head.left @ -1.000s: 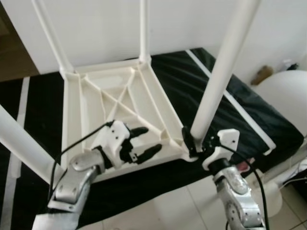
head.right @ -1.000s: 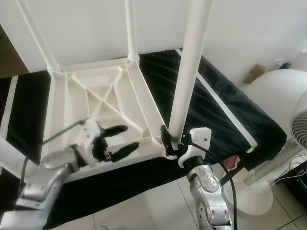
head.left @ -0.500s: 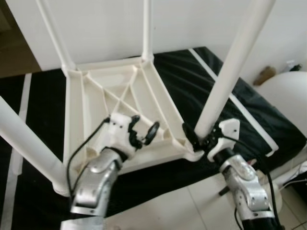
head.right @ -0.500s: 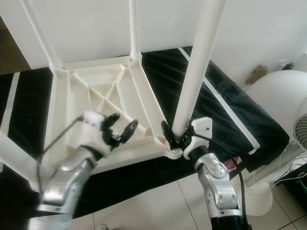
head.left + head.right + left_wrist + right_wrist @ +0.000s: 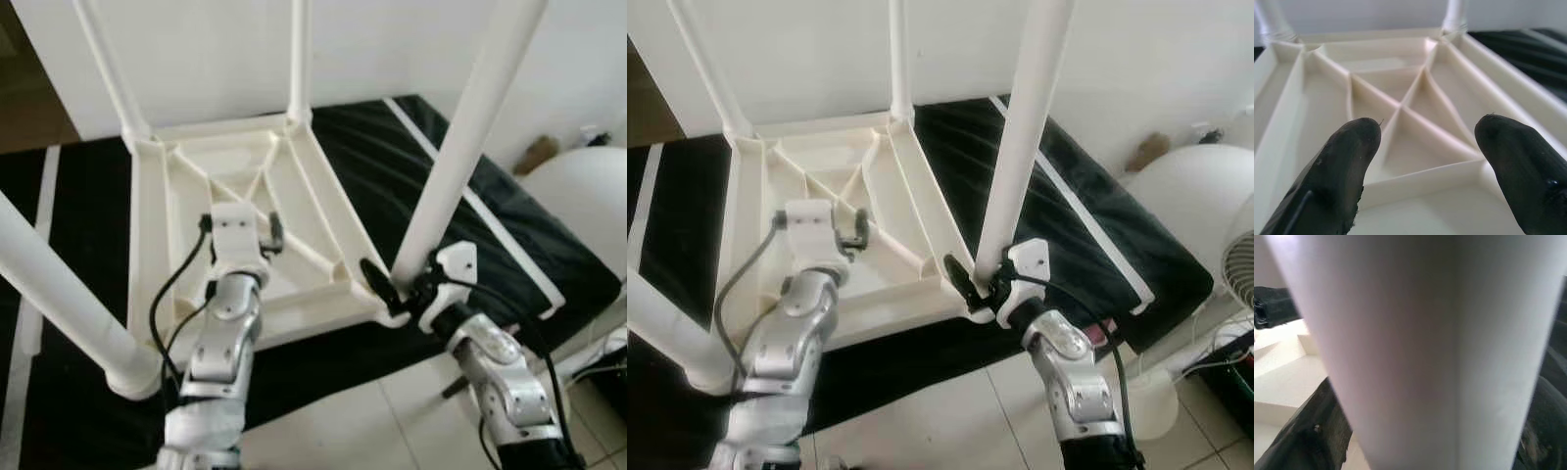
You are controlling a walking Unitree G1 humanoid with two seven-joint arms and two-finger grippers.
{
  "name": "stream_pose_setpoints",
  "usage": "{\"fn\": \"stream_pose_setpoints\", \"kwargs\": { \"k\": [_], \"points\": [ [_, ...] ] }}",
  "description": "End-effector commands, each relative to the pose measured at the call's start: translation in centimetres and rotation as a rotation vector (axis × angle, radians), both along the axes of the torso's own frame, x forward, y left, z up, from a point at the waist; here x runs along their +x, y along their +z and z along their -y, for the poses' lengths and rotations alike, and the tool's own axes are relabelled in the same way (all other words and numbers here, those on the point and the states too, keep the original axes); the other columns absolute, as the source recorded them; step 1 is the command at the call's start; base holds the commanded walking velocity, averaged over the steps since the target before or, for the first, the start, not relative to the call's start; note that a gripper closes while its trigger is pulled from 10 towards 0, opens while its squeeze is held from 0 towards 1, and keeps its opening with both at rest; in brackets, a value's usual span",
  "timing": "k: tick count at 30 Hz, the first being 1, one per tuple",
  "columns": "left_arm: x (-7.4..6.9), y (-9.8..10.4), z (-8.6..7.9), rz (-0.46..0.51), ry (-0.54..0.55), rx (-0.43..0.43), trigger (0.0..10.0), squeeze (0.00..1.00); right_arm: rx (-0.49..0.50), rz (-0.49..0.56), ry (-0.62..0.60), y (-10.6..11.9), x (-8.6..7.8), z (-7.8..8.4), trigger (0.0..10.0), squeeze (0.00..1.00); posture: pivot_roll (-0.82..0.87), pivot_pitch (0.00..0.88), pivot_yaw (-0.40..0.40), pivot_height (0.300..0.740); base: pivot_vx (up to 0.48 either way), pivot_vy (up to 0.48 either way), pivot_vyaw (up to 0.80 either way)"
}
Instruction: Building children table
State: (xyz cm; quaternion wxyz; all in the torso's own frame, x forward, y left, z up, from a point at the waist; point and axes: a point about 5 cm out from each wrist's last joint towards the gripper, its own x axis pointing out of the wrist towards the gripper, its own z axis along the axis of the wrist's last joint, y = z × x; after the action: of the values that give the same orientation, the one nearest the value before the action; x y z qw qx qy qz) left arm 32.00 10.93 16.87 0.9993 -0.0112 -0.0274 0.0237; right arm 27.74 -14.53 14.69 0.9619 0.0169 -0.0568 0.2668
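Black bedding [image 5: 411, 186] carries an upturned white table [image 5: 294, 186]; right tool [image 5: 397, 291] clamps its 4 o'clock leg [image 5: 460, 157], left tool [image 5: 1420, 161] spread, empty

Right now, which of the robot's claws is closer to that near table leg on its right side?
Right. The right gripper sits at the base of the near right leg, fingers on either side of it. The left gripper hovers open over the tabletop underside, apart from it.
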Motion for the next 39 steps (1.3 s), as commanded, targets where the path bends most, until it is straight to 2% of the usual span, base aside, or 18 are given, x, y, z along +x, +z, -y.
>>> {"fn": "stream_pose_setpoints", "kwargs": {
  "k": [1,3,6,7,10,14,16,17,18,19,23,25,32,34,39],
  "points": [
    [0.2,-0.5,-1.2,-0.03,0.189,0.022,10.0,0.0,-0.008,-0.013,0.008,-0.1,0.0,0.2,10.0,0.0,-0.05,0.062,-0.024,0.74,0.0,0.0,0.0],
    [0.3,-0.3,-2.0,-0.021,0.282,0.05,10.0,0.0,-0.011,-0.013,0.008,-0.1,0.0,0.5,10.0,0.0,-0.05,0.059,-0.022,0.74,0.0,0.0,0.0],
    [0.4,-0.3,-2.7,-0.017,0.349,0.056,10.0,0.0,-0.016,-0.016,0.013,-0.1,0.0,0.6,10.0,0.0,-0.05,0.057,-0.021,0.74,0.0,0.0,0.0],
    [0.4,-0.4,-3.7,-0.018,0.446,0.062,10.0,0.0,-0.025,-0.017,0.022,-0.1,0.0,0.7,10.0,0.0,-0.05,0.055,-0.018,0.74,0.0,0.0,0.0],
    [0.4,-0.5,-4.4,-0.014,0.506,0.068,10.0,0.0,-0.032,-0.016,0.028,0.0,0.1,0.8,10.0,0.0,-0.05,0.053,-0.018,0.74,0.0,0.0,0.0],
    [0.3,-0.6,-4.8,0.01,0.465,0.014,10.0,0.0,-0.042,-0.017,0.041,-0.1,0.2,0.9,10.0,0.0,-0.05,0.048,-0.013,0.74,0.0,0.0,0.0],
    [-0.2,-0.5,-4.1,0.106,0.285,-0.064,10.0,0.0,-0.045,-0.016,0.047,0.0,0.2,0.8,10.0,0.0,-0.05,0.045,-0.01,0.74,0.0,0.0,0.0],
    [-0.6,-0.6,-3.4,0.137,0.132,-0.107,10.0,0.0,-0.047,-0.015,0.05,0.0,0.3,0.8,10.0,0.0,-0.05,0.044,-0.01,0.74,0.0,0.0,0.0],
    [-1.0,-0.8,-3.2,0.154,0.049,-0.114,10.0,0.0,-0.048,-0.014,0.053,0.0,0.3,0.7,10.0,0.0,-0.05,0.043,-0.01,0.74,0.0,0.0,0.0],
    [-1.3,-1.1,-3.5,0.158,0.034,-0.104,10.0,0.0,-0.048,-0.014,0.055,0.0,0.3,0.7,10.0,0.0,-0.05,0.043,-0.007,0.74,0.0,0.0,0.0],
    [-1.5,-1.6,-4.3,0.143,0.066,-0.057,10.0,0.0,-0.049,-0.013,0.056,0.0,0.3,0.7,10.0,0.0,-0.05,0.041,-0.006,0.74,0.0,0.0,0.0],
    [-1.5,-1.2,-6.0,0.174,0.097,-0.031,10.0,0.0,-0.045,-0.012,0.053,0.0,0.3,0.7,10.0,0.0,-0.04,0.041,-0.006,0.74,0.0,0.0,0.0],
    [-1.5,-1.0,-7.0,0.205,0.126,-0.01,10.0,0.0,-0.042,-0.011,0.051,0.0,0.4,0.7,10.0,0.0,-0.04,0.043,-0.004,0.74,0.0,0.0,0.0],
    [-1.8,-2.0,-8.1,0.171,0.203,-0.02,10.0,0.0,-0.038,-0.005,0.038,0.0,0.4,0.8,10.0,0.0,-0.04,0.045,-0.001,0.74,0.0,0.0,0.0],
    [-2.2,-2.9,-8.8,0.129,0.292,-0.018,10.0,0.0,-0.042,-0.002,0.032,0.1,0.6,1.0,10.0,0.0,-0.04,0.046,0.001,0.74,0.0,0.0,0.0]
  ]
}}
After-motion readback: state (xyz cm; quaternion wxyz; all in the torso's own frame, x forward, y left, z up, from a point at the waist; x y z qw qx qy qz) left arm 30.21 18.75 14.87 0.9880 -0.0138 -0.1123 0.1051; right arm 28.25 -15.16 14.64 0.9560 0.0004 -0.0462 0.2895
